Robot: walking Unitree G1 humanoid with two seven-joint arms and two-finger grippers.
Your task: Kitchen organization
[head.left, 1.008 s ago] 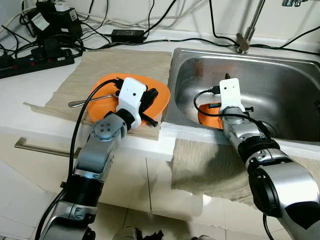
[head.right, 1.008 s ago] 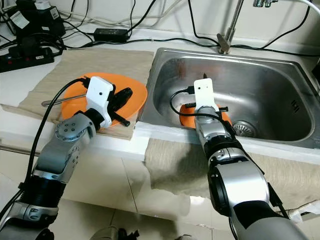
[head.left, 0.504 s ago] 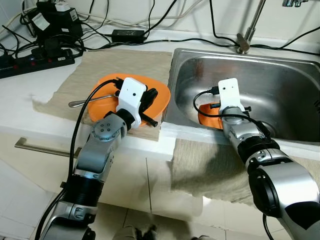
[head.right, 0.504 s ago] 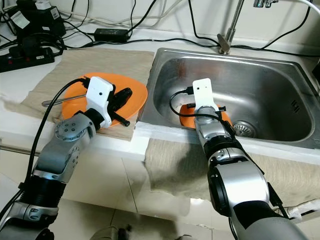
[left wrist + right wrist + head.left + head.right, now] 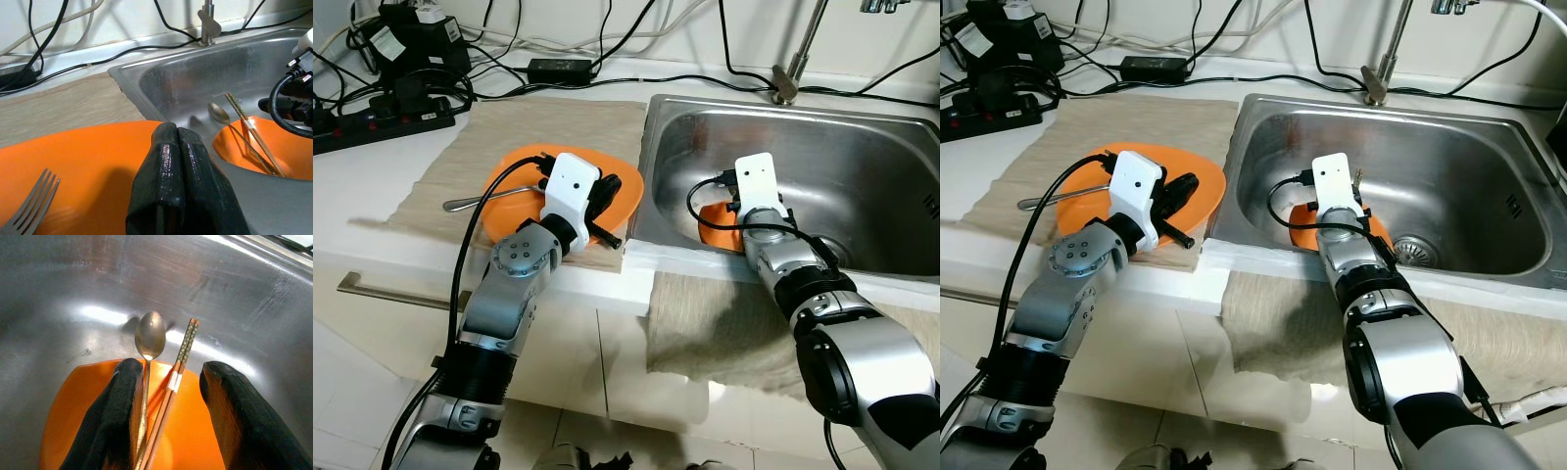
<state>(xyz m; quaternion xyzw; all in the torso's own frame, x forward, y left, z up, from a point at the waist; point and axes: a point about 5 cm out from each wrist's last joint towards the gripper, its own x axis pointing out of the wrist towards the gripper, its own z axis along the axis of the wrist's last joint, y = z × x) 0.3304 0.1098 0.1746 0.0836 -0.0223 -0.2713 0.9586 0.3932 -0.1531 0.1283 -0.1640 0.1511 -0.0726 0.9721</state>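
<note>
Orange bowl (image 5: 63, 431) of smooth plastic lies on the floor of the stainless-steel sink (image 5: 862, 157), near its front wall, with a metal spoon (image 5: 148, 350) and a pair of brown patterned chopsticks (image 5: 172, 387) resting in it side by side, their upper ends reaching past the bowl's rim over the sink floor. Right gripper (image 5: 168, 418) hangs just above this bowl, its two black fingers (image 5: 234, 416) spread apart, one on either side of the utensils; the spoon's handle runs close along one finger, and whether they touch cannot be told. The right arm reaches over the front edge of the sink, where a beige cloth (image 5: 724, 323) drapes down the cabinet front.

Left gripper (image 5: 178, 161) is poised over a wide orange plastic plate (image 5: 509, 176) on the counter to the left of the sink, its two black fingers pressed together with nothing between them. A silver metal fork (image 5: 32, 205) lies on this plate, its handle extending past the plate's left rim in the head views. The plate rests on a beige woven mat (image 5: 538, 122) spread across the white countertop (image 5: 352, 176).

A chrome tap post (image 5: 1378, 73) stands at the back rim of the sink. Behind the mat, black cables (image 5: 636, 83), a black power adapter (image 5: 563, 69) and a black power strip (image 5: 382, 122) lie along the wall.
</note>
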